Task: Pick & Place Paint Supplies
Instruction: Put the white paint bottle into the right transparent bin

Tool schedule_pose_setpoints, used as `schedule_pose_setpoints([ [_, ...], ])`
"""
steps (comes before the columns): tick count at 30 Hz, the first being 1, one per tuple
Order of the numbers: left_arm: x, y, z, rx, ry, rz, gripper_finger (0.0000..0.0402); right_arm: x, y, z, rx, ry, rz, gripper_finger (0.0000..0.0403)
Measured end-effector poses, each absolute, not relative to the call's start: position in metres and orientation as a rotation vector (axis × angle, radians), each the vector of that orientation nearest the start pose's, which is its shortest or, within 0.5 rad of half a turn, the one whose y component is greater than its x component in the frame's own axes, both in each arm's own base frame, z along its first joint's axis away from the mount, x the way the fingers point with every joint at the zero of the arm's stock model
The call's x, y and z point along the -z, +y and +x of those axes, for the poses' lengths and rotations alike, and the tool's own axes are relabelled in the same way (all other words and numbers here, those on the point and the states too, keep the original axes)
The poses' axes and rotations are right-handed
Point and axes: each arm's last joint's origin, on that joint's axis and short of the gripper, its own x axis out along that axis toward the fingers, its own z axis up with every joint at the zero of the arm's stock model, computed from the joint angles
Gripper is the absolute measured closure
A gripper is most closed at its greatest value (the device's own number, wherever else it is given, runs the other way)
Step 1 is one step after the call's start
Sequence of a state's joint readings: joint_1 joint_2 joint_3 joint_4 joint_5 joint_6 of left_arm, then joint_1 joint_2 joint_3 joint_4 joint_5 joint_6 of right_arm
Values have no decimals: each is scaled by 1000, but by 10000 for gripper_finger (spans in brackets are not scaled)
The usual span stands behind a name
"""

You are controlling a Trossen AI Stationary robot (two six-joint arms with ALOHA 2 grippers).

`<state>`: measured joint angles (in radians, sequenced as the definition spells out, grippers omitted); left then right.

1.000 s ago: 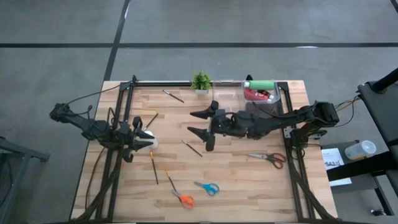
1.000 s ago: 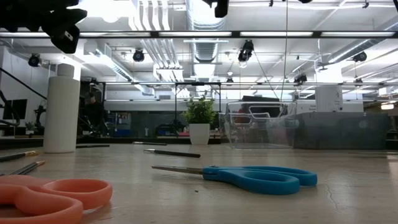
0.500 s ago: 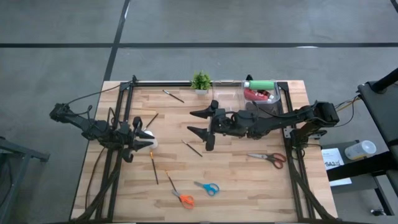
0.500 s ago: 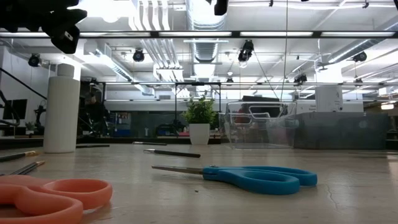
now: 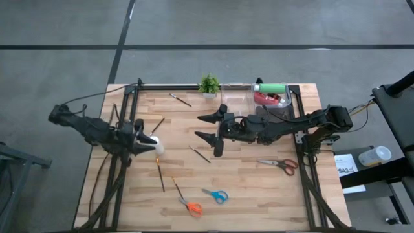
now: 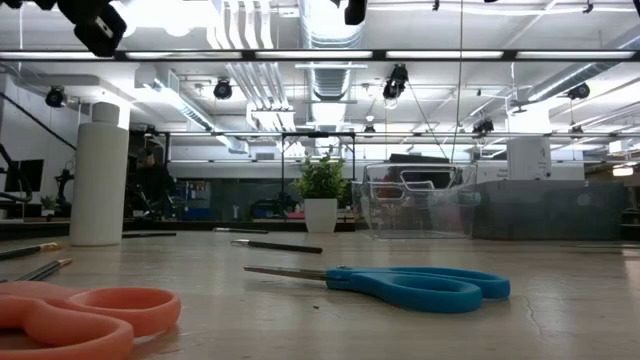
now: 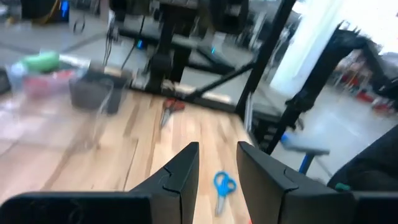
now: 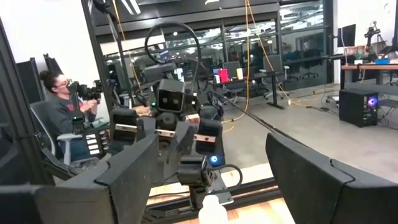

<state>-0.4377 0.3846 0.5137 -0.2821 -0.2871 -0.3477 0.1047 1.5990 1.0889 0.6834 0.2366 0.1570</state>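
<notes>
White bottle [image 5: 155,145] stood upright just beside the left gripper [image 5: 143,145], whose parted fingers held nothing. The right gripper [image 5: 208,127] hung wide open and empty over mid-table. A good grasp would likely mean straddling the bottle squarely before closing

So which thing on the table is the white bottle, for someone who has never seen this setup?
Start at the wooden table and go to its left edge, where the left gripper hangs. The white bottle stands upright right beside that gripper, with thin dark brushes lying near it. It is the only plain white cylinder there; the other bottles lie in the clear bin at the far right corner.
</notes>
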Motion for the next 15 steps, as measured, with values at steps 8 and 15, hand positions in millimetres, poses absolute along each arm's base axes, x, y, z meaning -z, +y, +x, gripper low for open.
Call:
schedule_pose_setpoints([
  [8, -285, -52, 133, -27, 465, -312, 284, -316, 31, 364, 118, -180, 186, 108],
  [15, -287, -58, 154, -277, 588, -434, 284, -316, 31, 364, 118, -180, 186, 108],
])
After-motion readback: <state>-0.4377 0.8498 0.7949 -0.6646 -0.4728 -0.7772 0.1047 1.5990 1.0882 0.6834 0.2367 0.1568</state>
